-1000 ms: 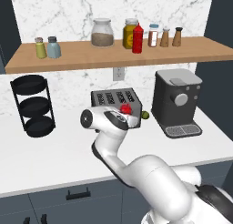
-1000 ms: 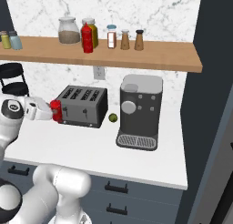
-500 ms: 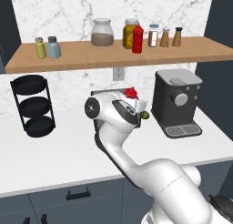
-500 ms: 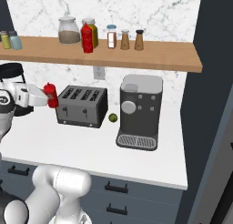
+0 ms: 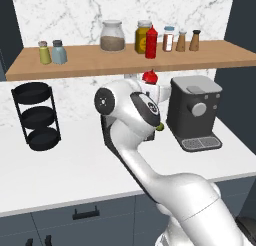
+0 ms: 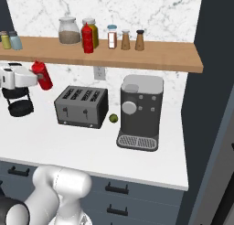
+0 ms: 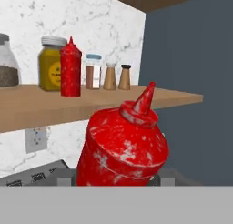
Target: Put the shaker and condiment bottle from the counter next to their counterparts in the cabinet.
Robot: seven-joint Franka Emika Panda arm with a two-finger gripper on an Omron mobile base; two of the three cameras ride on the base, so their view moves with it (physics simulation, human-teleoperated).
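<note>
Raised since before, the glossy red condiment bottle (image 6: 41, 75) sits clamped in the fingers (image 6: 32, 77) below the wooden cabinet (image 6: 151, 57).

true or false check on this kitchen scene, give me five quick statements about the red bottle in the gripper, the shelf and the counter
1. The gripper holds a small red squeeze bottle in the air, below the long light-brown wooden shelf. True.
2. The small pale blue-grey shaker stands on the white counter. False: it stands on the shelf beside the yellow-green shaker.
3. A taller red squeeze bottle stands on the shelf in front of a yellow-filled jar. True.
4. The black three-tier round rack sits on the shelf. False: it stands on the white counter.
5. A small green round thing lies on the counter between the dark toaster and the coffee machine. True.
</note>
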